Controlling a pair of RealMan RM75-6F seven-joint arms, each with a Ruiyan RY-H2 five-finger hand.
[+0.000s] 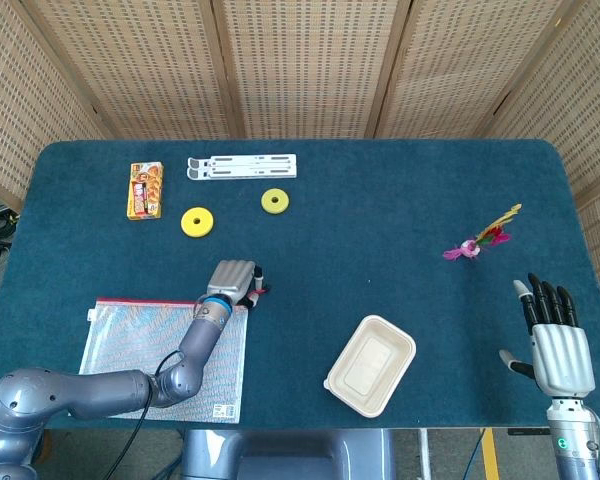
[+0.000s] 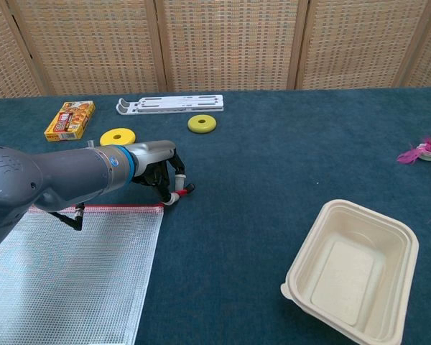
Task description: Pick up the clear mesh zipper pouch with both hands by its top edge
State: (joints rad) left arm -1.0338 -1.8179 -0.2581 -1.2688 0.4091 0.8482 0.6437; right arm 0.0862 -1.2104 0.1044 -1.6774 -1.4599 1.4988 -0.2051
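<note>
At the near left of the blue desk (image 1: 380, 220) we see the clear mesh zipper pouch (image 1: 130, 355) lying flat, its red top edge toward the far side. Beyond it, a yellow snack box (image 1: 146, 190) sits near the far left, with a white folding stand (image 1: 242, 166) and two yellow rings (image 1: 197, 222) (image 1: 275, 201) just to its right. Our left hand (image 1: 234, 281) rests at the pouch's far right corner, fingers curled down toward the desk; in the chest view the fingertips (image 2: 174, 198) pinch the red tab at the end of the red zipper strip. Right of the pouch, near the front edge, stands an empty beige food tray (image 1: 371, 365). Farther right and farther back lies a small toy with pink and yellow feathers (image 1: 480, 241). At the near right edge, our right hand (image 1: 555, 340) is raised with fingers straight and spread, holding nothing, well apart from the pouch.
</note>
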